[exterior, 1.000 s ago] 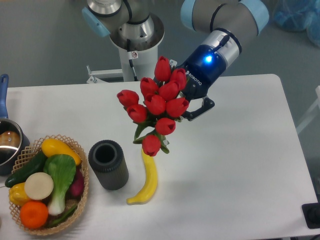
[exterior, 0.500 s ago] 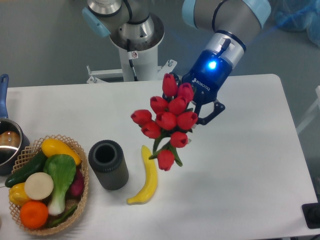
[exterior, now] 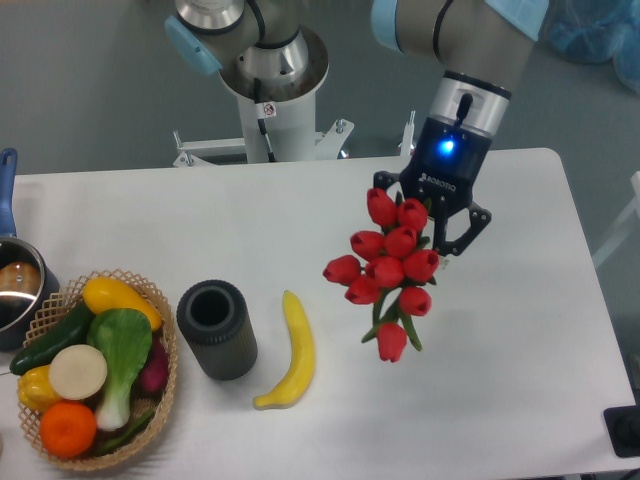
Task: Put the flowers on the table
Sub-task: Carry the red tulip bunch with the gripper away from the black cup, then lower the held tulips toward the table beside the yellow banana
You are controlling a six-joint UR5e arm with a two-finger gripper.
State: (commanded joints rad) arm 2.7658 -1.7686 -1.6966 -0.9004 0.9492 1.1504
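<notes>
Your gripper is clamped on the flowers, which hang from it toward 7 o'clock above the table. At 9 o'clock from the bunch lie a banana and a dark cylinder, well apart; nothing blocks below.

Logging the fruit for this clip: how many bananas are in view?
1. The banana lies on the table, between the black cup and the flowers. The basket could hide others.

Basket at left, then cup, banana, flowers.
</notes>
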